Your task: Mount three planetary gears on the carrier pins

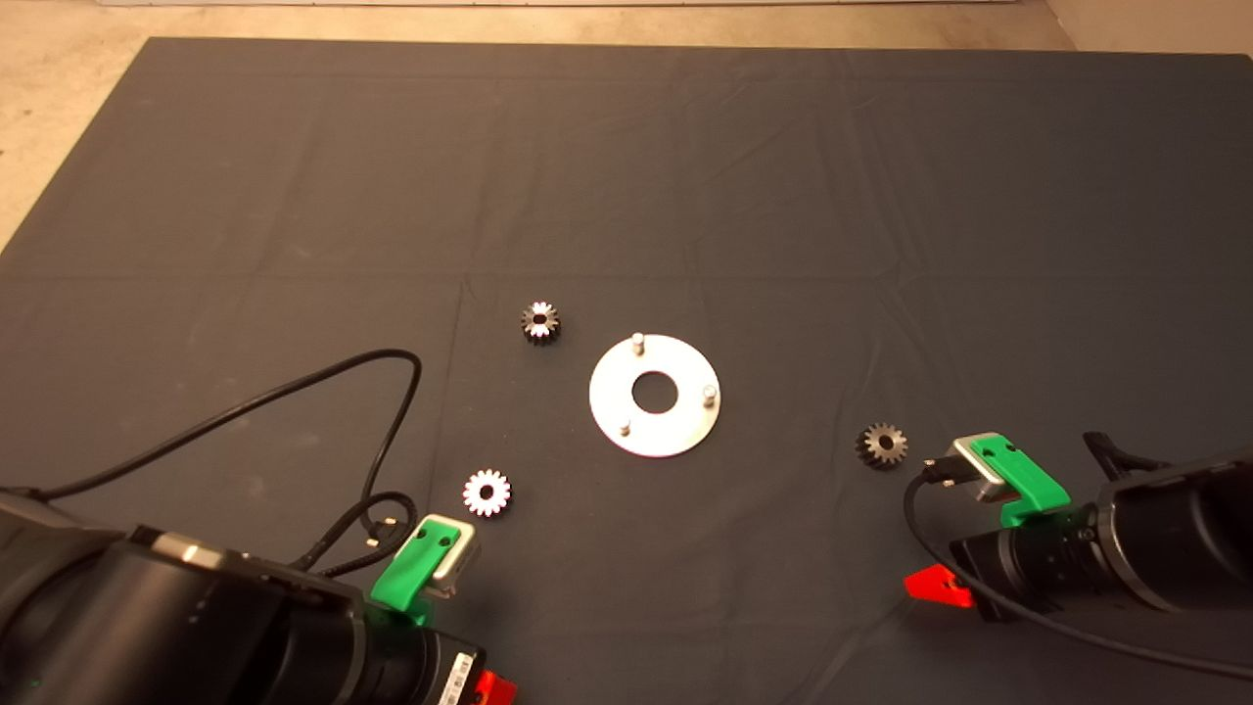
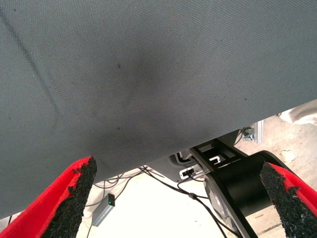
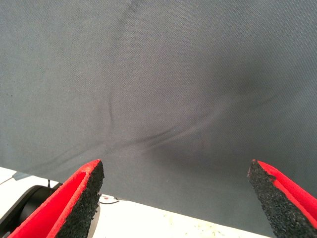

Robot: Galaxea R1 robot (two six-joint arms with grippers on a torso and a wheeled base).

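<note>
Meanwhile toothed planetary gears [image 1: 540, 322] ring the shiny disc [image 1: 675, 433]; left pincer [image 2: 176, 198] and right pincer [image 3: 176, 198] gape empty.

The bench [image 1: 685, 147] lies bare toward its far edge and both far corners. Mid-bench, the disc [image 1: 654, 396] with three upright pins [image 1: 637, 341] and three loose gears [image 1: 540, 322] obstruct; a cable [image 1: 294, 392] loops near-left.

Three planetary gears [image 1: 540, 322] [image 1: 487, 493] [image 1: 882, 446] flat around disc, carrier pins [image 1: 637, 341] bare

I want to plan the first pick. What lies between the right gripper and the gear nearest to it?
Nothing: in the head view only bare dark mat separates the right gripper from the nearest gear. The carrier disc sits farther away.
</note>
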